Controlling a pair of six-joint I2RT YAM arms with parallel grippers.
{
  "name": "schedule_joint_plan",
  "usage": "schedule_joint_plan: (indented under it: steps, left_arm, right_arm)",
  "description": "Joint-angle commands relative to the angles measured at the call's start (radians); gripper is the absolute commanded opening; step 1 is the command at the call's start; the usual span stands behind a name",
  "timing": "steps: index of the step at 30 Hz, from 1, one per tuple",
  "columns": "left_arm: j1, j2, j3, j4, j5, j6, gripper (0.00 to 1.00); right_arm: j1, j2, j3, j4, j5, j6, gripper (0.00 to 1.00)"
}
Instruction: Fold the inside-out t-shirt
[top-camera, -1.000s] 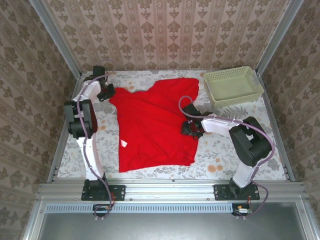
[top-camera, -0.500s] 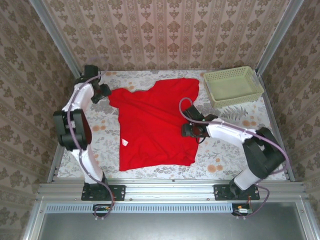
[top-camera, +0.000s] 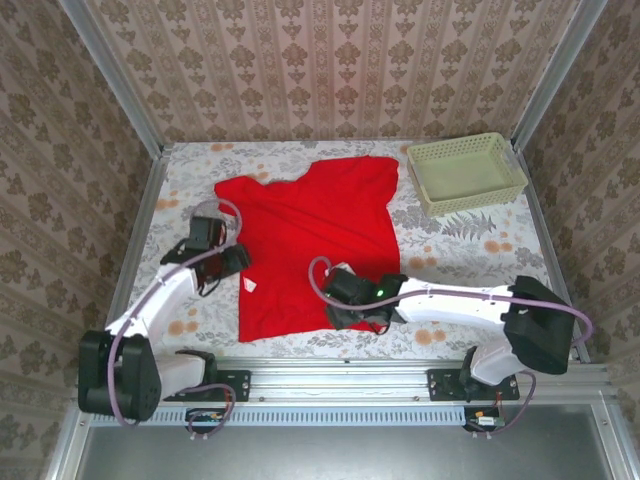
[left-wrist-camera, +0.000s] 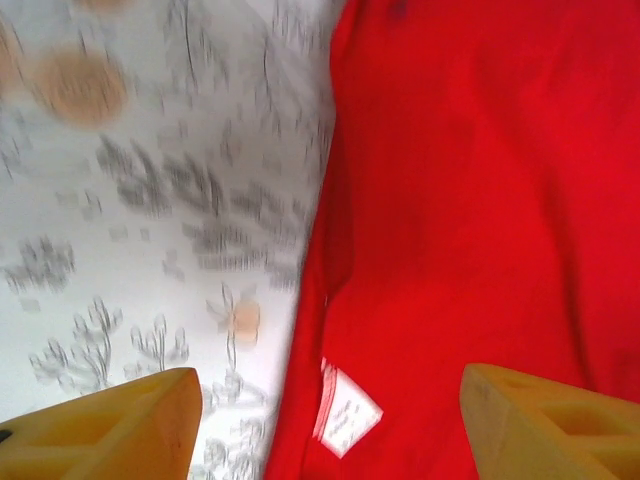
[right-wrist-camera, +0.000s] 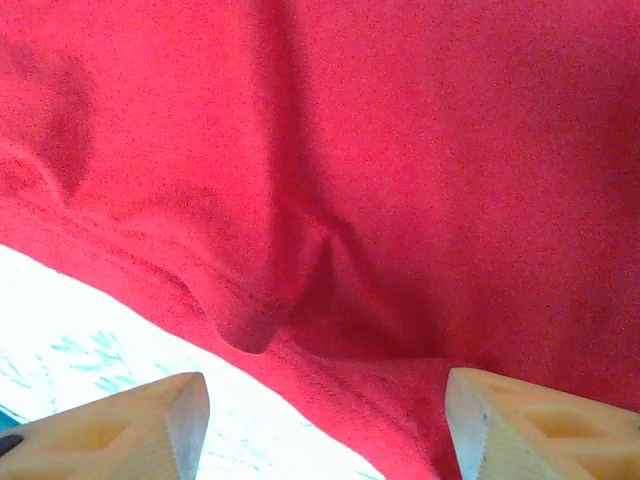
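Plain bright red cloth t-shirt (top-camera: 315, 235) spread flat mid-table on white floral-print table cover (top-camera: 470, 250), sleeves toward the far wall, hem toward the arms. Bare cover along left, right and near edges. Pale green plastic lattice basket (top-camera: 465, 172) in far right corner, just beside one sleeve. Left gripper (top-camera: 230, 263) over the shirt's left edge near a white label (left-wrist-camera: 345, 418), yellow fingers (left-wrist-camera: 130, 430) spread apart, holding nothing. Right gripper (top-camera: 338, 305) above the near hem, tan fingers (right-wrist-camera: 520, 420) apart, puckered fold between them.
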Motion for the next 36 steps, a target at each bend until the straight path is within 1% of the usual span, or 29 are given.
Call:
schedule_joint_plan:
  steps: [1,3,7,10,12,14,16,19,22,24,27,30,33,36]
  left_arm:
    - [-0.022,-0.102,-0.100,0.105,0.023,-0.037,0.75]
    - [-0.023,-0.149,-0.145,0.103,0.028,-0.041,0.76]
    - [-0.025,-0.232,-0.180,0.081,0.049,-0.032,0.79]
    - [-0.029,-0.286,-0.184,0.061,0.053,-0.023,0.83]
    - [-0.033,-0.312,-0.183,0.058,0.062,-0.017,0.87]
    - [-0.045,-0.332,-0.186,0.066,0.067,-0.022,0.91]
    - [-0.075,-0.355,-0.204,0.109,0.076,-0.035,0.95]
    - [-0.179,-0.364,-0.204,0.175,0.067,-0.035,0.97]
    - [-0.356,-0.396,-0.219,0.277,0.007,-0.005,0.99]
    - [-0.481,-0.433,-0.254,0.405,-0.027,0.036,1.00]
    - [-0.651,-0.431,-0.244,0.478,-0.118,0.128,1.00]
    - [-0.747,-0.363,-0.212,0.509,-0.161,0.202,1.00]
    - [-0.802,-0.265,-0.183,0.541,-0.188,0.248,1.00]
    - [-0.830,-0.162,-0.151,0.563,-0.226,0.264,1.00]
  right_arm:
    - [0.026,0.091,0.044,0.035,0.023,0.016,0.62]
    - [0.029,0.137,0.068,0.031,0.042,0.025,0.56]
    - [0.031,0.174,0.084,0.038,0.074,0.031,0.44]
    - [0.031,0.169,0.086,0.044,0.094,0.028,0.29]
    - [0.030,0.154,0.087,0.038,0.122,0.030,0.16]
    - [0.029,0.130,0.088,0.027,0.159,0.032,0.08]
    - [0.029,0.088,0.086,0.017,0.194,0.030,0.03]
    - [0.022,0.008,0.081,0.002,0.236,0.011,0.00]
    - [-0.013,-0.078,0.074,-0.013,0.238,0.014,0.00]
    - [-0.043,-0.127,0.066,0.002,0.197,0.019,0.00]
    - [-0.076,-0.195,0.050,0.050,0.122,0.021,0.00]
    - [-0.096,-0.208,0.065,0.059,0.090,0.032,0.00]
    - [-0.098,-0.207,0.082,0.070,0.069,0.032,0.00]
    - [-0.098,-0.202,0.094,0.077,0.042,0.036,0.00]
